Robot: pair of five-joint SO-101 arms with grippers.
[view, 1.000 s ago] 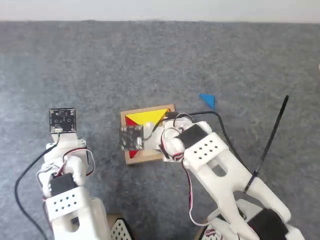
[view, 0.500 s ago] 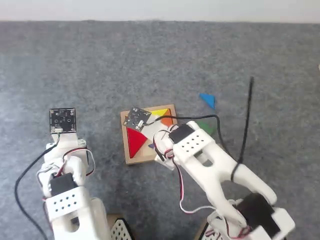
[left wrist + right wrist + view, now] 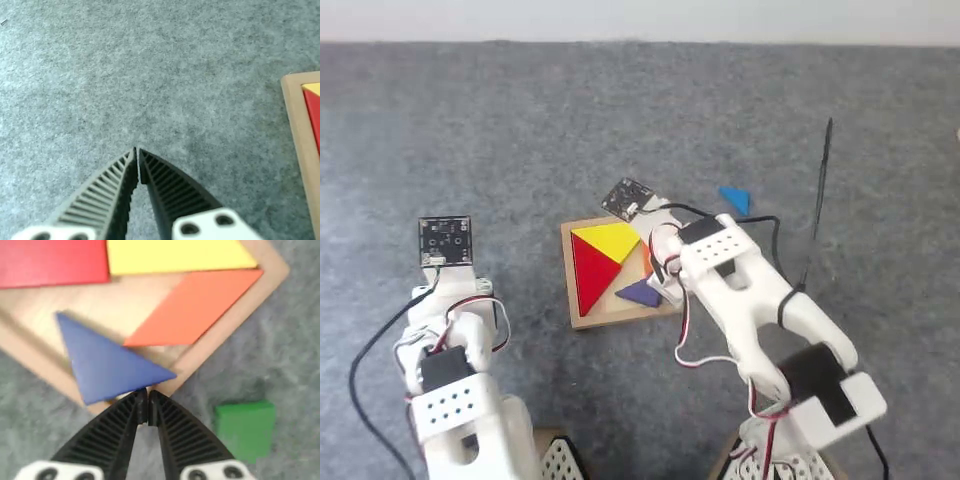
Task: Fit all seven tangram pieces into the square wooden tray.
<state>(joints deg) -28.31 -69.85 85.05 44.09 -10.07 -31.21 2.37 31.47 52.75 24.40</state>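
The right gripper has swung from the middle of the wooden tray to its right side. The left gripper is pinched together over bare carpet. The tray holds a red triangle, yellow triangle, orange parallelogram and a purple triangle lying over the rim. The right gripper, pinched together too, sits right at its edge; a slow push inward should drop it flat. A green square waits just outside

Bare carpet spreads wide to the left of the tray and beyond its far edge. The right arm hangs over the tray's right edge and covers it from above. Inside, bare wood shows between the red triangle and the dark blue triangle. A green square lies on the carpet just outside the tray's corner.
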